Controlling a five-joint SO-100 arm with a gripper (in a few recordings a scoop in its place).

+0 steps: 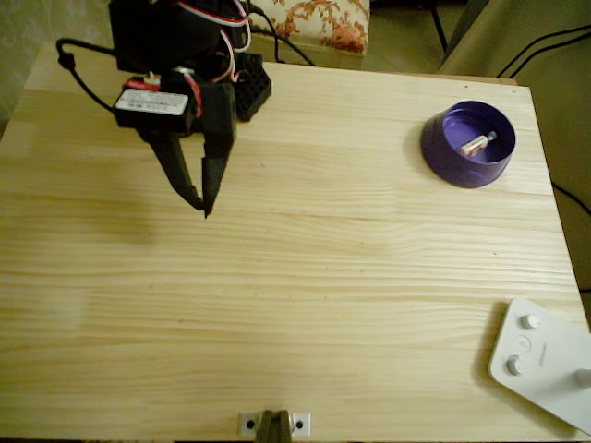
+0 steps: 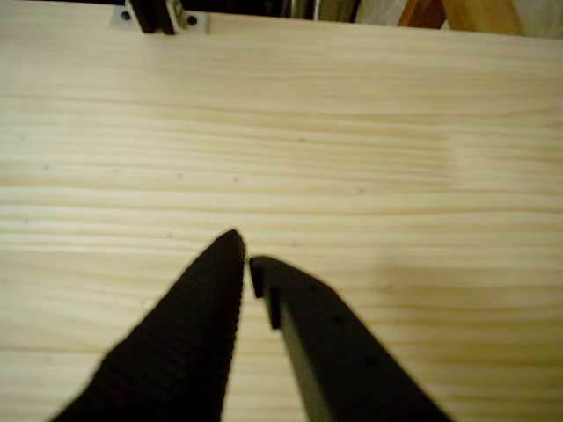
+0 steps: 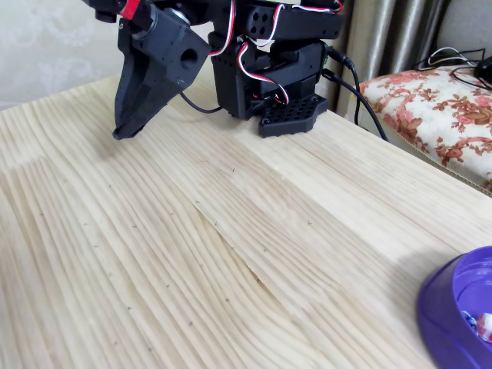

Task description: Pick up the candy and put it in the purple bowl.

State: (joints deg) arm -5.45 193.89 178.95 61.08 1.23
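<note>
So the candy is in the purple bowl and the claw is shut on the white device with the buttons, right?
Not quite. The candy is in the purple bowl, but the claw holds nothing: the overhead view shows it shut above bare table, far from the white device at the opposite corner.

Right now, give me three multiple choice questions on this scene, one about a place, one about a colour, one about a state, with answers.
1. Where is the candy?
A. on the bare table
B. inside the purple bowl
C. between the gripper's fingers

2. What colour is the device with round buttons?
A. white
B. red
C. black

3. How is the gripper?
A. wide open
B. clamped on the candy
C. shut and empty

Answers:
1 B, the overhead view shows it in the bowl.
2 A, it lies white at the table corner.
3 C, the wrist view shows the tips nearly touching, nothing between.
</note>
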